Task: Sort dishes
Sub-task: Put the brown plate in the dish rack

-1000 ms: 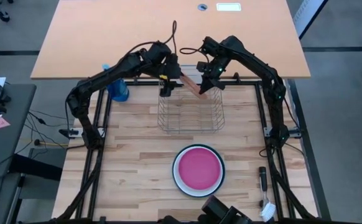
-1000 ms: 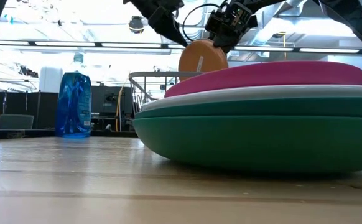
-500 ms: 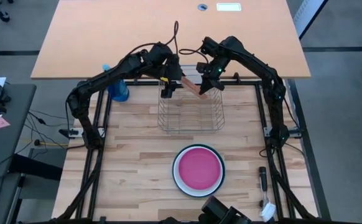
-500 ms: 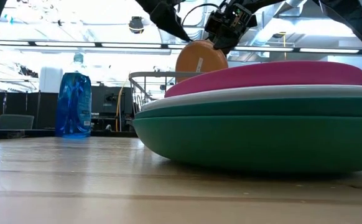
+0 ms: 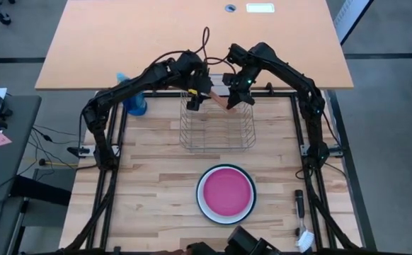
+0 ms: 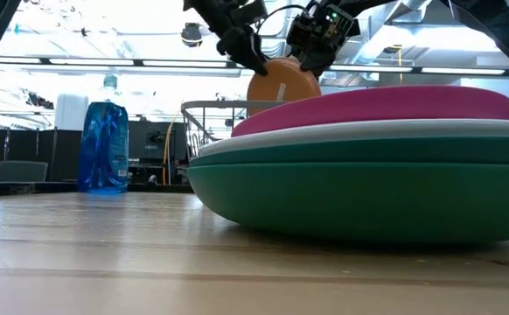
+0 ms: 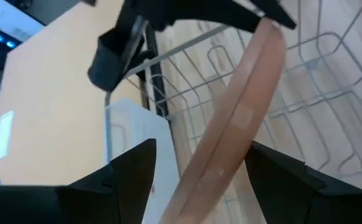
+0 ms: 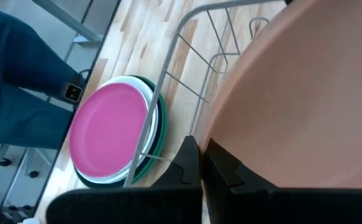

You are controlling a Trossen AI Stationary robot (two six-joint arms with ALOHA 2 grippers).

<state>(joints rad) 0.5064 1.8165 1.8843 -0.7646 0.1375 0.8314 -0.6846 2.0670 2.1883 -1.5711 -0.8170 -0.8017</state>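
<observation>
A salmon-orange plate (image 5: 217, 100) stands on edge over the far end of the wire rack (image 5: 218, 134); in the low view the plate (image 6: 282, 83) shows with its lower part hidden behind the stack. My right gripper (image 5: 232, 99) is shut on it. My left gripper (image 5: 197, 100) is open, its fingers on either side of the plate's rim (image 7: 227, 149). Near the front, a magenta plate (image 5: 225, 193) tops a stack with a white plate and a dark green plate (image 6: 359, 201) below. My right gripper pinches the salmon plate's rim (image 8: 221, 134) between its two fingers, at the upper right part of the plate, slanting down from above and the table's right. The plate stands on edge, tilted; whether its lower edge rests on the rack is hidden. Whether my left gripper touches the rim, I cannot tell.
A blue bottle (image 5: 135, 103) stands left of the rack. Small tools (image 5: 300, 203) lie at the front right edge. A person's sleeve with a wristwatch (image 8: 69, 92) shows beyond the table's front. Bare wood lies between the rack and the stack.
My left gripper has gone toward the table's right and a little down, onto the plate, so its fingers now straddle the rim. My right gripper and the plate have stayed almost where they were.
</observation>
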